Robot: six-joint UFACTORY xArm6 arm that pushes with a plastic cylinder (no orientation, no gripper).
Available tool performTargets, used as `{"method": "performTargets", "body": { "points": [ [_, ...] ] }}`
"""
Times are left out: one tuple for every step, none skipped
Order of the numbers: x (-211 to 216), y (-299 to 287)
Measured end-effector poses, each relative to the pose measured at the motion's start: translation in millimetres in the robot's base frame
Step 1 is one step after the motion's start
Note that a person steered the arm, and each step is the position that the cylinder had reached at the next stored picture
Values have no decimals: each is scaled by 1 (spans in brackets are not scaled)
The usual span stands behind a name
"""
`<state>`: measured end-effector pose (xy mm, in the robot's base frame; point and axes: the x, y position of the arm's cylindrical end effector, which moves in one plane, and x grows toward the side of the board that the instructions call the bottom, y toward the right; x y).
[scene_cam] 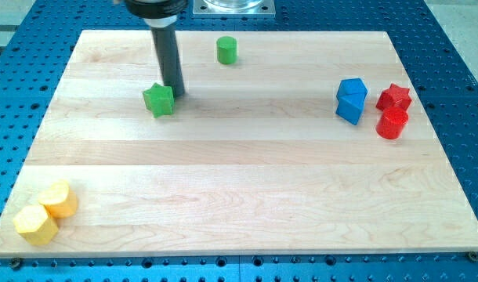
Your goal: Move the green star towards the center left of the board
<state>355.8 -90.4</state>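
Here's the pale, wood-grained rectangular board [247, 196], lying on a blue perforated metal table [450, 47], with a grey metal mount [233, 8] at the view's top edge. The straight dark rod comes down from the top, and my tip [177, 95] sits right at the upper-right corner of the small green star-shaped block [159, 99], touching it or as good as. No claw here, just the bare rod end, so nothing is held. The star lies in the board's upper-left part. A green cylinder block [227, 50] stands toward the top, well apart. Far right: two blue blocks [351, 100] pressed together, just beside a red star-shaped block [394, 97] and a red cylinder block [392, 124]. Bottom-left corner: two yellow blocks [45, 213], touching.
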Motion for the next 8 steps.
{"method": "performTargets", "body": {
  "points": [
    [12,14],
    [40,8],
    [53,-29],
    [53,-81],
    [53,-108],
    [66,-91],
    [67,-42],
    [65,6]
  ]
}}
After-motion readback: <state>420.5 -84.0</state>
